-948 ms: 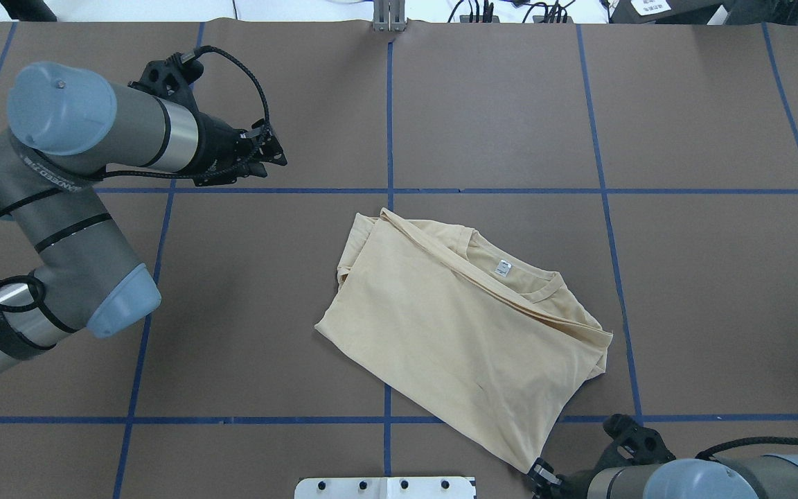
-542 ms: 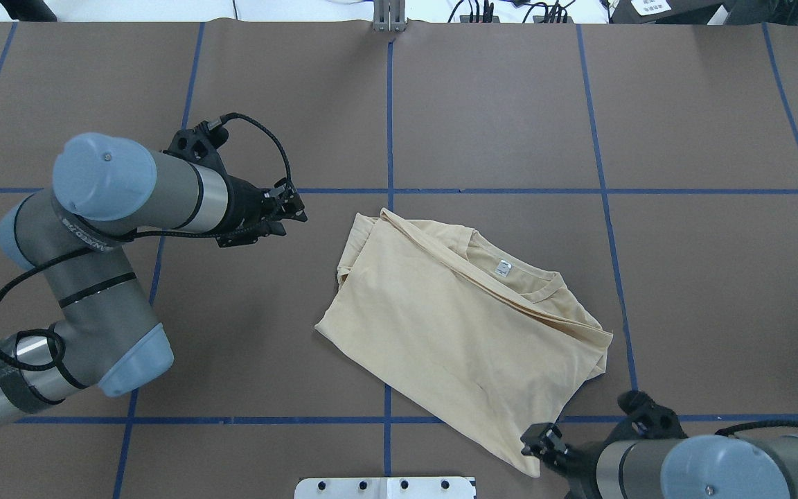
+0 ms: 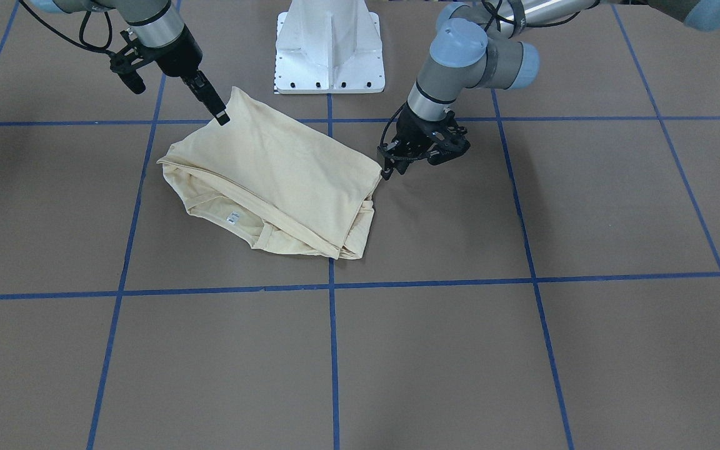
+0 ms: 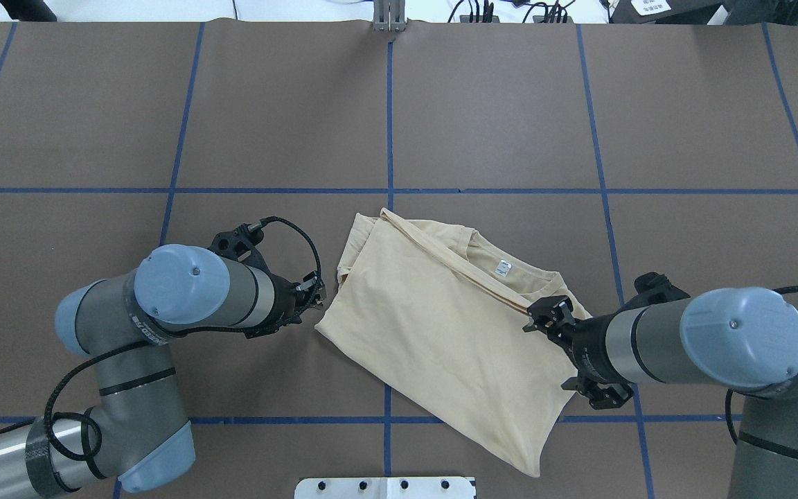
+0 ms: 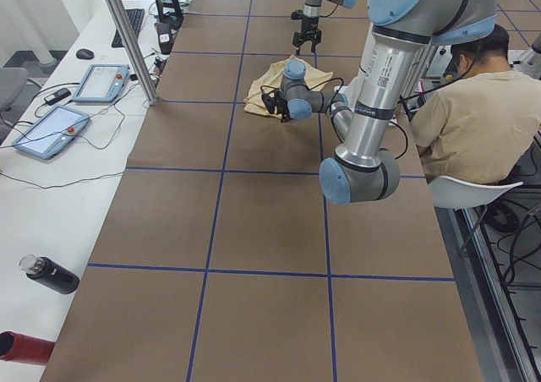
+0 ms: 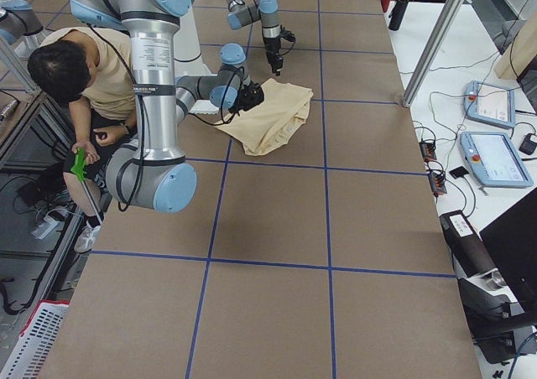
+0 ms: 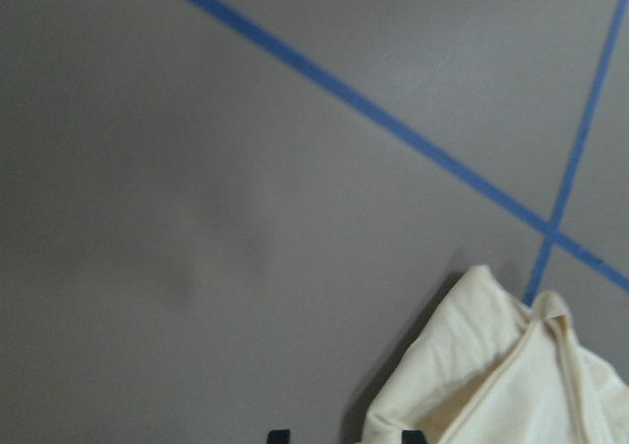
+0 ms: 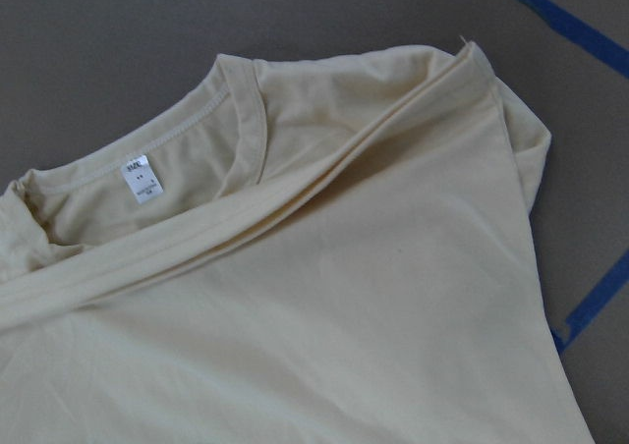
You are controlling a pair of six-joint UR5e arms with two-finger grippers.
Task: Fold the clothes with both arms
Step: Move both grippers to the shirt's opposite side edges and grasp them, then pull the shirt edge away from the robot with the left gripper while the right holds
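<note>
left fingers spread apart at T-shirt corner | right fingers over T-shirt, wide open

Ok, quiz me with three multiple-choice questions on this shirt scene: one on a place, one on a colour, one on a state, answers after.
1. Where is the left gripper?
A) beside a corner of the shirt
B) at the table's far edge
C) over the white base

2. What colour is the tape?
A) red
B) blue
C) white

3. How does the shirt lie?
A) spread out, sleeves wide
B) hanging from a gripper
C) folded, label showing

Answers:
1 A: the overhead view shows it right by the shirt's corner.
2 B: the grid lines are blue.
3 C: the layers overlap, with the neck label on top.
</note>
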